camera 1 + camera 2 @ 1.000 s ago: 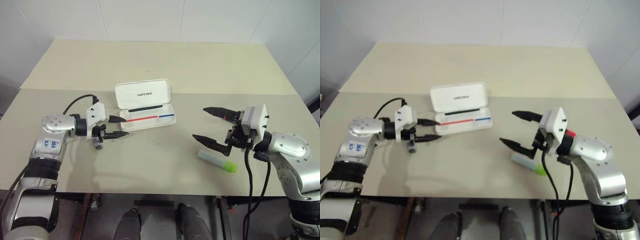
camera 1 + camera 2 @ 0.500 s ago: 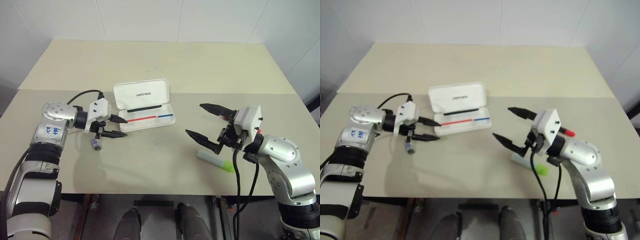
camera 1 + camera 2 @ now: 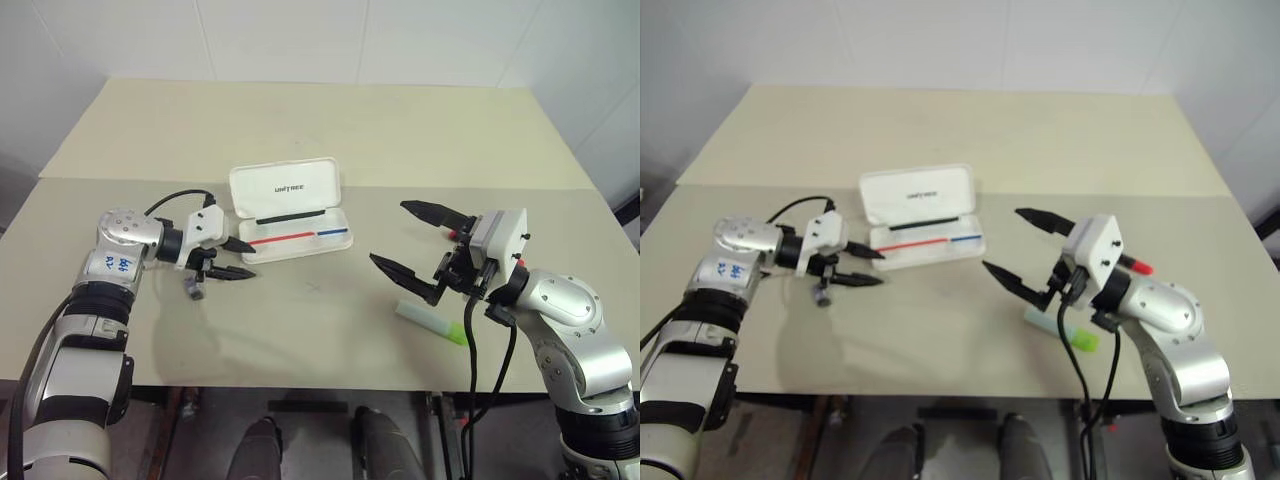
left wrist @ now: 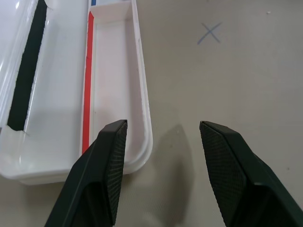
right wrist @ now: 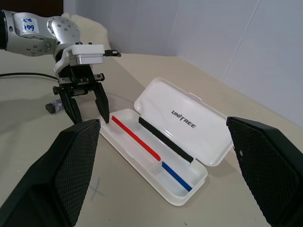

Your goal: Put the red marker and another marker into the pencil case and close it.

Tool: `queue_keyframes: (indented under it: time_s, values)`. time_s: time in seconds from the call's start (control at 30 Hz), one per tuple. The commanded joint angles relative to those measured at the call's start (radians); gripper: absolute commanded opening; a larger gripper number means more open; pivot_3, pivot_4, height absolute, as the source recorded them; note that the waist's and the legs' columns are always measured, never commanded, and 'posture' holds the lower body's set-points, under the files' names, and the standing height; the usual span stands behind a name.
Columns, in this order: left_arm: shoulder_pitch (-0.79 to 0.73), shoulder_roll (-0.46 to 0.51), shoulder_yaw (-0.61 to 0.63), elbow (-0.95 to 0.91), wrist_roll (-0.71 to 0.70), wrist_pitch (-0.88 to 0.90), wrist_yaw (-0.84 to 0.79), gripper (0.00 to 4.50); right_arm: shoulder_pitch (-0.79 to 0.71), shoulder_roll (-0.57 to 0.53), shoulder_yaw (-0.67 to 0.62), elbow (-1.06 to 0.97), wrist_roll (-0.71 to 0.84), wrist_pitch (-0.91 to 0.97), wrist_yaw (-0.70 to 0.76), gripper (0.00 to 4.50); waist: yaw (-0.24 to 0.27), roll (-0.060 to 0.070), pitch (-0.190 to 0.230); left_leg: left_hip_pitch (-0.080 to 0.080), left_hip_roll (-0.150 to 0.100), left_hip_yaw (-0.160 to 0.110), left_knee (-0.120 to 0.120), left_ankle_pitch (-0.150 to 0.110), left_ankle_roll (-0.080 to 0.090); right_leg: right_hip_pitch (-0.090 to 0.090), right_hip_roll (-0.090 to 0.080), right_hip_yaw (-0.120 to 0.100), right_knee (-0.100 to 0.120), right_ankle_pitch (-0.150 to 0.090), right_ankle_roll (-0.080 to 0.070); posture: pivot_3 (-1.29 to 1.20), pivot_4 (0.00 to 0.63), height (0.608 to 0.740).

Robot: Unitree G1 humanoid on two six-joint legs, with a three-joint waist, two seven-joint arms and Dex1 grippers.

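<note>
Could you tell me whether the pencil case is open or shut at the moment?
Open: the pencil case has its lettered lid raised behind the tray, whose red and blue line shows.

The white pencil case (image 3: 292, 213) is lying open mid-table, lid tilting up toward the far edge. The mint marker (image 3: 432, 323) with a lime cap is lying near the front edge. The red marker (image 3: 1137, 266) is peeking out toward the right edge.

The pencil case (image 3: 293, 212) is white, with dark lettering on its open lid, a black strip along the hinge side, and a red line and a blue line inside the tray. The marker (image 3: 432, 322) near the right has a pale mint body and a lime-green cap. The table (image 3: 330, 120) is beige, with a faint pencilled cross (image 4: 209, 33).
</note>
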Motion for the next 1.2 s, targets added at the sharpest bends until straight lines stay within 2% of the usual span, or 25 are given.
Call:
queue_keyframes:
  time_s: [0.03,0.53,0.63,0.73,0.83,1.2]
  values:
    - [-0.028,0.005,-0.002,0.013,0.012,-0.017,-0.011,2.49,-0.009,-0.011,-0.015,-0.059,0.019,0.006,-0.012,4.50,0.000,0.000,0.000,0.000,0.000,0.000,0.000,0.000,0.000,0.000,0.000,0.000,0.000,0.000,0.000,0.00,0.150,0.740]
    - [-0.124,-0.025,-0.080,0.141,0.106,-0.015,-0.046,2.49,-0.061,-0.001,-0.012,-0.060,0.023,0.017,-0.025,4.50,0.000,0.000,0.000,0.001,0.000,0.000,0.000,0.000,0.000,0.000,0.000,0.000,0.001,0.000,0.000,0.00,0.150,0.740]
    - [-0.147,-0.035,-0.093,0.156,0.117,-0.002,-0.071,1.93,-0.078,-0.001,-0.009,-0.052,0.022,0.015,-0.023,4.50,-0.001,0.000,0.000,0.001,0.000,0.000,0.000,0.000,0.000,0.000,0.000,0.000,0.001,0.000,0.000,0.00,0.150,0.740]
    - [-0.162,-0.042,-0.098,0.170,0.125,-0.004,-0.086,0.85,-0.093,0.001,-0.008,-0.044,0.022,0.016,-0.022,4.50,-0.003,0.000,0.000,0.001,0.000,0.000,0.000,0.000,0.000,0.000,0.000,0.000,0.001,0.000,0.000,0.00,0.150,0.740]
    - [-0.175,-0.049,-0.101,0.171,0.133,-0.004,-0.094,0.02,-0.108,0.003,-0.003,-0.036,0.022,0.015,-0.019,4.50,0.000,0.000,0.000,0.000,0.000,0.000,0.000,0.000,0.000,0.000,0.000,0.000,0.001,0.000,0.000,0.00,0.150,0.740]
    - [-0.156,-0.057,-0.087,0.063,0.109,0.012,-0.125,0.02,-0.127,-0.001,-0.004,-0.017,0.025,0.013,-0.002,4.50,0.001,0.000,0.000,0.000,0.000,0.000,0.000,0.000,0.000,0.000,0.000,0.000,0.001,-0.001,0.001,0.00,0.150,0.740]
